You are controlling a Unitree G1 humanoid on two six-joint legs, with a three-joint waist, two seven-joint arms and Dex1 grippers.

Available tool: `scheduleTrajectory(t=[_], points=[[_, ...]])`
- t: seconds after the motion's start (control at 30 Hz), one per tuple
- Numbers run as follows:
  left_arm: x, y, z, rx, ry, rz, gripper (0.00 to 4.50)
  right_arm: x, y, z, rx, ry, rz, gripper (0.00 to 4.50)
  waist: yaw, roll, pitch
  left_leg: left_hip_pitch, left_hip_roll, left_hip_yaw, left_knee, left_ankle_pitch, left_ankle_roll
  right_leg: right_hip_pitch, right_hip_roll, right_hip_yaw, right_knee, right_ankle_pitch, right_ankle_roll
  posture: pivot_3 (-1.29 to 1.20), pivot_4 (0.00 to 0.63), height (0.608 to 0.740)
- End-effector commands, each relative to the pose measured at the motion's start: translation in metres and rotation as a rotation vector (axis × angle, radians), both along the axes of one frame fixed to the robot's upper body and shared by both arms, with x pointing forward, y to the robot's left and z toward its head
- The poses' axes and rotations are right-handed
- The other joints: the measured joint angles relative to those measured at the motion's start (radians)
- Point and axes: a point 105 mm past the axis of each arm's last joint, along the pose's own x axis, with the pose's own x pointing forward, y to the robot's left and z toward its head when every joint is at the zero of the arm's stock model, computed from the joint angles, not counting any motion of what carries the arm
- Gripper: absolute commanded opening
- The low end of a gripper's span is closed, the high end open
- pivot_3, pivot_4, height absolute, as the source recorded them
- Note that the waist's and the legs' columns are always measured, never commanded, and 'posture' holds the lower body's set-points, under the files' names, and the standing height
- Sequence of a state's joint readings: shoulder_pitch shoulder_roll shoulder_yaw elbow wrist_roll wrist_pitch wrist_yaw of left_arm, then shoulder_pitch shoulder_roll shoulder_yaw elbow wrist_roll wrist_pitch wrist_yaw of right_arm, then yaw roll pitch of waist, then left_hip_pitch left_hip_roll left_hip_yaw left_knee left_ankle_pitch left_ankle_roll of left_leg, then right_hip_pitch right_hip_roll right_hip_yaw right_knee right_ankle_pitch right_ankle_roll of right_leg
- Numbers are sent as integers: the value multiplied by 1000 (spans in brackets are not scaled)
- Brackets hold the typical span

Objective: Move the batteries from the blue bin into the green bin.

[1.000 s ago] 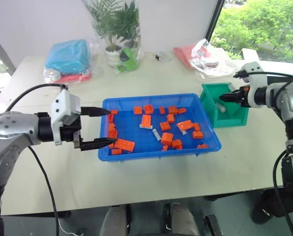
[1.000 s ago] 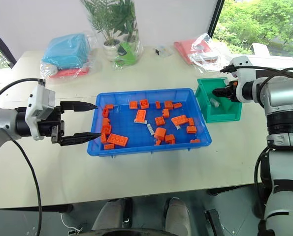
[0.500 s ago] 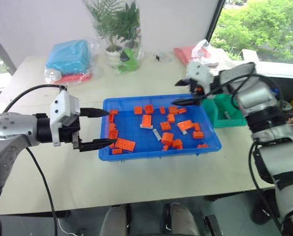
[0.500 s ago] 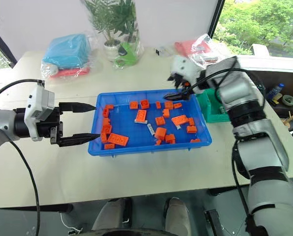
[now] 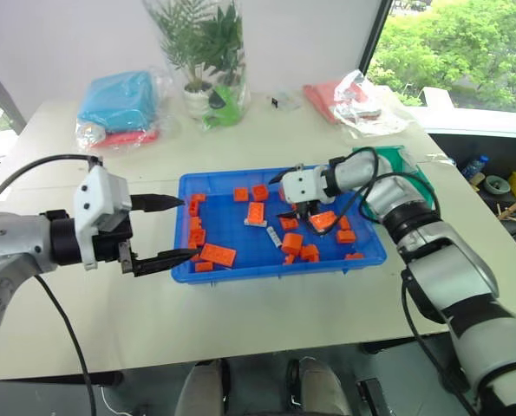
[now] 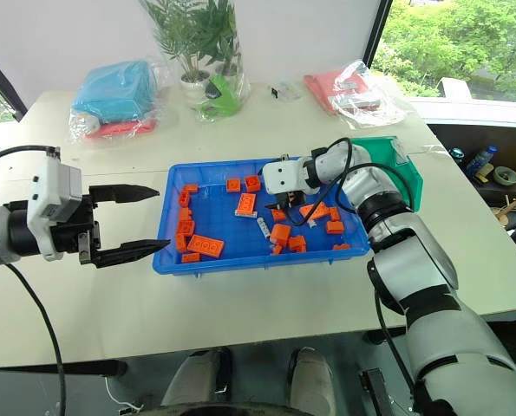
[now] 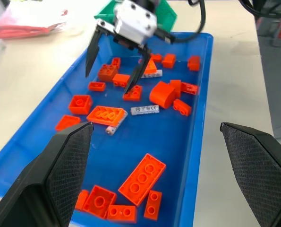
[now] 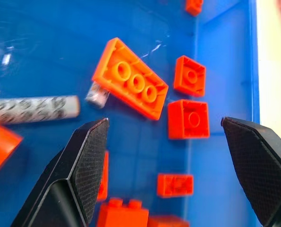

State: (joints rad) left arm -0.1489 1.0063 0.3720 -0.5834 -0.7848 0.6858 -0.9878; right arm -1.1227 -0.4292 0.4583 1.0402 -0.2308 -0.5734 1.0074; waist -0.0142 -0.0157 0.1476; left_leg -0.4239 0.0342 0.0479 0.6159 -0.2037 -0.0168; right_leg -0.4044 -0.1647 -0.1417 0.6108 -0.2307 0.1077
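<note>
Swinging away from the small, deep teal-green plastic bin (image 5: 411, 166), where it hung a second ago, the right gripper (image 7: 113, 65) now hovers inside the wide, shallow bright blue plastic tray (image 5: 240, 263) at centre frame, its black fingers (image 7: 91, 53) spread wide and empty, pointing down over the bricks.

One small silver-grey cylindrical battery (image 7: 145, 109) lies flat on the tray floor near the middle, just beside and below the right fingertips; in the right wrist view it shows at the left edge (image 8: 34, 109), beside a long orange three-stud brick (image 8: 130, 85), with a second grey stub peeping from under that brick's end. I cannot tell whether the stub is another battery. Orange toy building bricks (image 5: 218, 255) are scattered all round it, some near the battery, none visibly touching it.

I judge that this is the return trip for another pick. The next move calls for lining the open fingers across the battery's length, lowering to the tray floor and closing on it without catching the orange pieces alongside.

The left gripper (image 5: 174, 231) hangs at the tray's left rim, fingers open and empty, one tip over the wall. The tray's right wall lies between the battery and the green bin at right of centre, so a lift over that rim is needed. Bare tabletop (image 5: 266, 321) stretches below the tray; bagged bundles and a potted plant (image 5: 201, 52) sit well apart in the upper frame.
</note>
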Motion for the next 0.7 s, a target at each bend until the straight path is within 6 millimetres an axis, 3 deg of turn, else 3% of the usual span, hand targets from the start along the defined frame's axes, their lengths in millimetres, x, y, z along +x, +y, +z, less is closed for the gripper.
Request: scheduleTrajectory(t=[0.03,0.27,0.7], points=[[-4,0,10,10,-45,2,4500,6,4,8,78,-52,-27,3901,1,0,0,0,0,0,0,0,0,0,0,0,0,0,0,0,150,673],[0,1,15,18,-55,2,4500,2,7,-13,58,-59,-21,3901,0,-1,-1,1,0,0,0,0,0,0,0,0,1,0,0,0,150,673],[4,-1,20,20,-71,-11,4500,-2,21,-27,120,-81,-20,3901,-2,-1,-1,1,0,0,0,0,0,1,0,0,2,0,0,0,150,673]])
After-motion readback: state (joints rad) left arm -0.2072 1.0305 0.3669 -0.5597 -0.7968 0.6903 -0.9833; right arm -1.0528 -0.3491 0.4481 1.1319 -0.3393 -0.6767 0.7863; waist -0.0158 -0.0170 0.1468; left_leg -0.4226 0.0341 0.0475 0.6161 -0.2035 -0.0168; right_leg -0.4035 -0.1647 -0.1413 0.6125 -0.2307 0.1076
